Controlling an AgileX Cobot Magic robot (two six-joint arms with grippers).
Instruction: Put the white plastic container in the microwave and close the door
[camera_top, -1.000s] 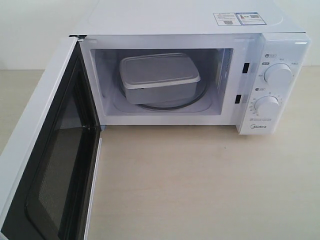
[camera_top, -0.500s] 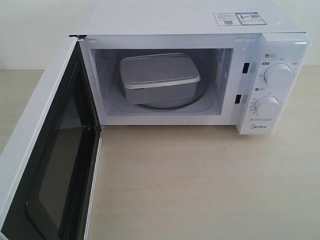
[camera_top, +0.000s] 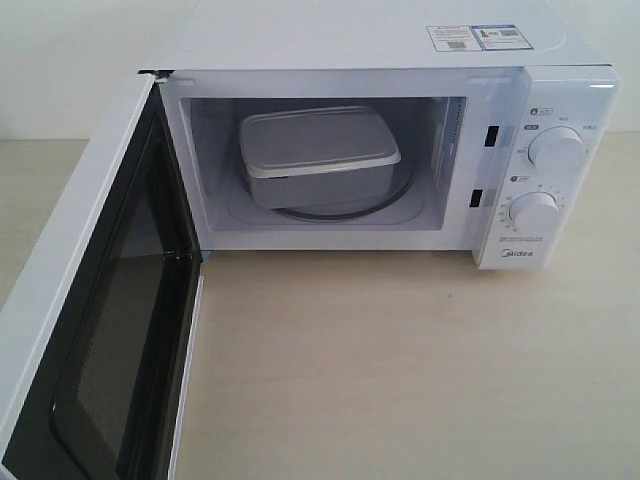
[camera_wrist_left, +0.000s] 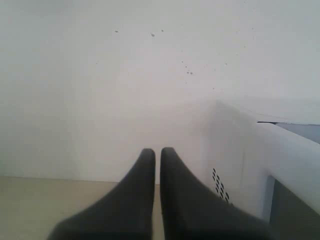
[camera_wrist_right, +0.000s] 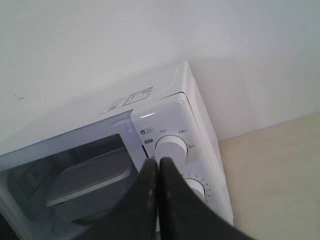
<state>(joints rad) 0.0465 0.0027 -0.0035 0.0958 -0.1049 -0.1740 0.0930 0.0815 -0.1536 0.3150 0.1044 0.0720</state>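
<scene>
The left matte-black two-fingered gripper (camera_wrist_left: 157, 151) is seen as a pair of smooth, dark fingers (camera_wrist_left: 132, 200), broad at the base and tapered to rounded tips. The right matte-black gripper (camera_wrist_right: 158, 161) is shaped alike, though its plain surfaces are blurred.

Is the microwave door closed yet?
No, the door stands swung wide open on the left, with the white plastic container visible inside the microwave.

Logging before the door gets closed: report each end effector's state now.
Left end effector: closed, holding nothing.
Right end effector: closed, holding nothing.
</scene>
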